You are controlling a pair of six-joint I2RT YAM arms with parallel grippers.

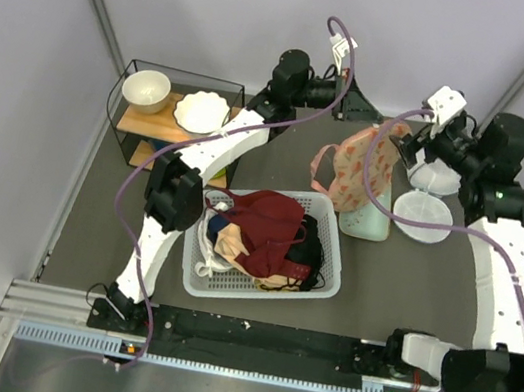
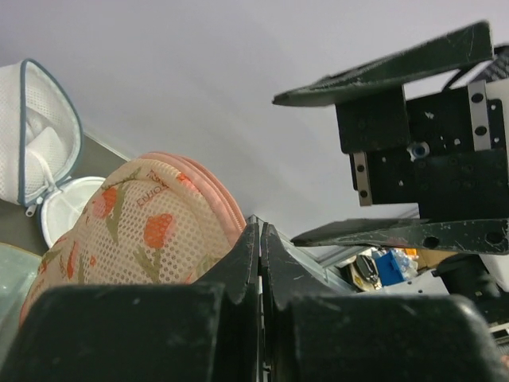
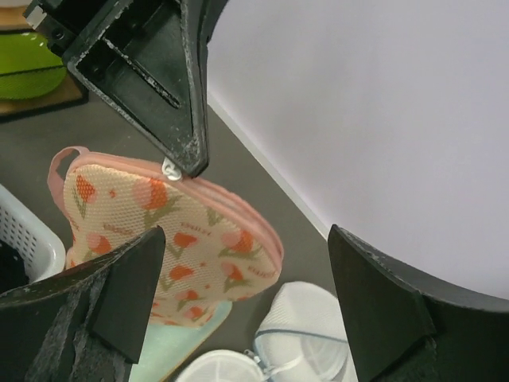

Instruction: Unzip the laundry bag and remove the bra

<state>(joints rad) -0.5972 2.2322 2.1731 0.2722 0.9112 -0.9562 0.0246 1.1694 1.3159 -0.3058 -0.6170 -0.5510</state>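
We see two arms of white shells and black joint housings, the left arm (image 1: 206, 158) and right arm (image 1: 498, 270), bolted to a black base rail (image 1: 257, 337). A purple cable (image 1: 120, 200) loops up from the rail along each. Farthest from the rail, our left gripper (image 2: 260, 239) has scuffed matte-black fingers; the right gripper (image 3: 245, 239) shows black wedge fingers, silver slide rails (image 2: 478, 107) and small screws.

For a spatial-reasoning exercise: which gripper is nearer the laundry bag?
Left. The left gripper pinches the laundry bag at its zipper pull; the right gripper sits open beside it, apart.
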